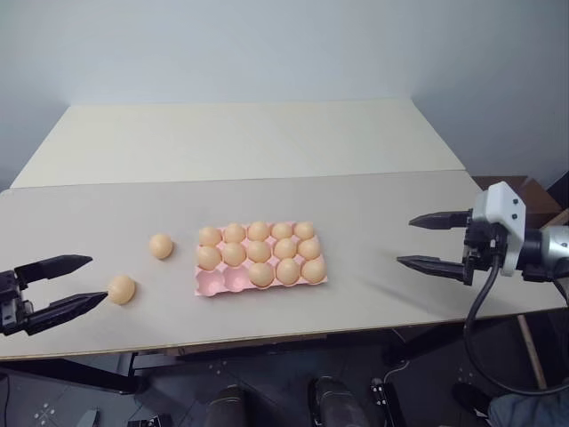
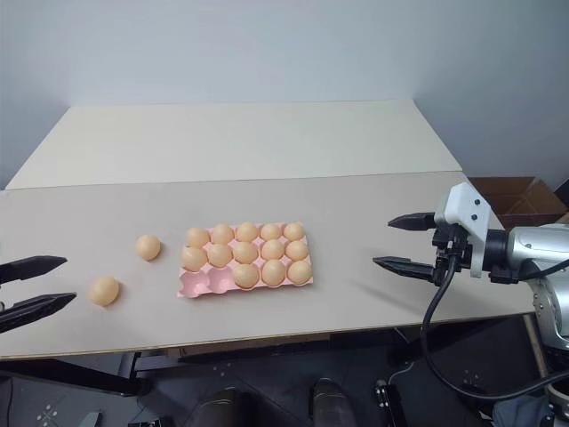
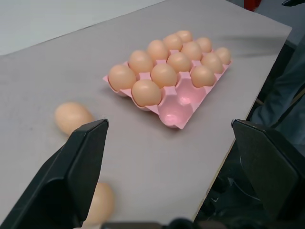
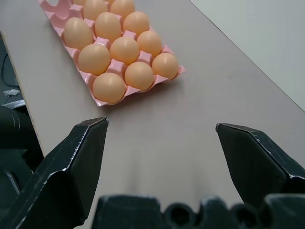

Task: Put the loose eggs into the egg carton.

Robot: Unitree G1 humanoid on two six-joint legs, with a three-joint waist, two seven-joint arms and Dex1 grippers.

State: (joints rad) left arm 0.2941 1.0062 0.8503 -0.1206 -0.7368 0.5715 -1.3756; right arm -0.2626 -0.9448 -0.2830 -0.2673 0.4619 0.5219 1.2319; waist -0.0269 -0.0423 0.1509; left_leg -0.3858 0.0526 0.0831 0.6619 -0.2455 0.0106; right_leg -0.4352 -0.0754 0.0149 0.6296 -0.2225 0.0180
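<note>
Left eye view: your egg carton (image 1: pixel 213 283), pink moulded tray, sits mid-frame on the worktop (image 1: pixel 373 213), two lower-left cups bare. Two loose eggs (image 1: pixel 161 245), matte tan ovals, lie left of it. Left claw (image 1: pixel 87 280) released, just beside the lower egg. Right claw (image 1: pixel 404 240) released, empty, well apart at right.

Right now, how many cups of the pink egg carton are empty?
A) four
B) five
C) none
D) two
D: the egg carton has two bare cups at its near left corner, every other cup holds an egg, and two loose eggs lie on the table to its left.
</note>
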